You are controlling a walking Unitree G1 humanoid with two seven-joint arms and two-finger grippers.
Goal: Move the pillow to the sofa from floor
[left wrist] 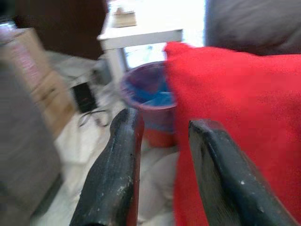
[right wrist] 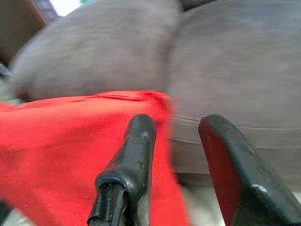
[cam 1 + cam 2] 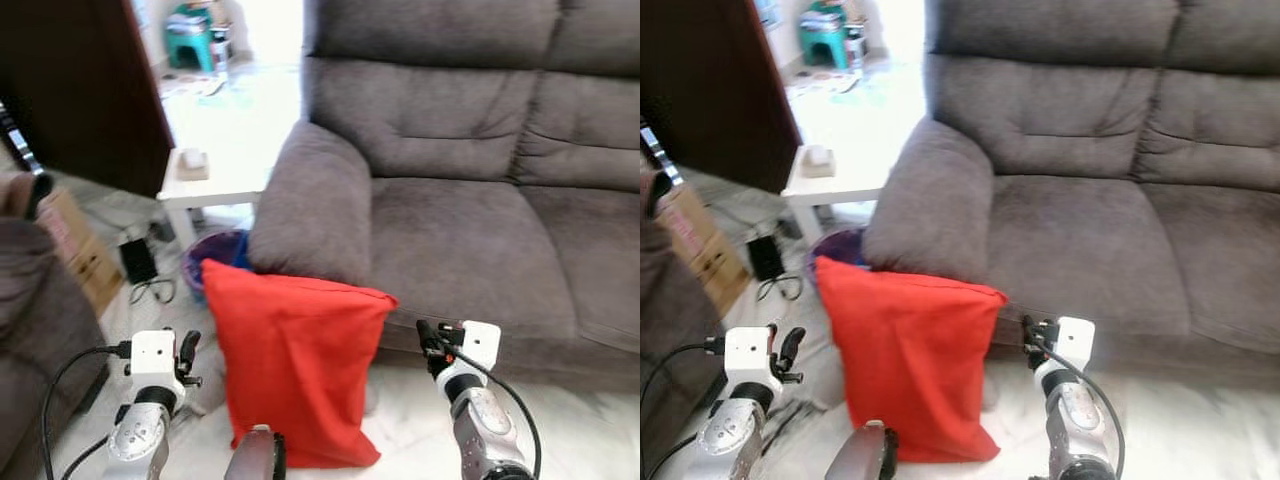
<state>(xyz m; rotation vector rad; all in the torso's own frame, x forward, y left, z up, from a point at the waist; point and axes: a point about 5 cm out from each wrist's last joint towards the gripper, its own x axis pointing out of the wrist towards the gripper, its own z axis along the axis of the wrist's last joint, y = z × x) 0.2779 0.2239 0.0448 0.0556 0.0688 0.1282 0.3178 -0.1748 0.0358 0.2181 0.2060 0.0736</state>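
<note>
Pillow stands on floor, leaning against sofa armrest front.

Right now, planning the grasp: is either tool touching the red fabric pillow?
Apart. The left eye view shows floor between the red fabric pillow and both the left tool and right tool.

Red pillow upright against sofa

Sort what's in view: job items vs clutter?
Job:
red pillow, upright on the floor against the sofa arm
grey sofa
left pincer and right pincer, both open, either side of the pillow

Clutter:
white side table
purple bin
cardboard box
black adapter
</note>
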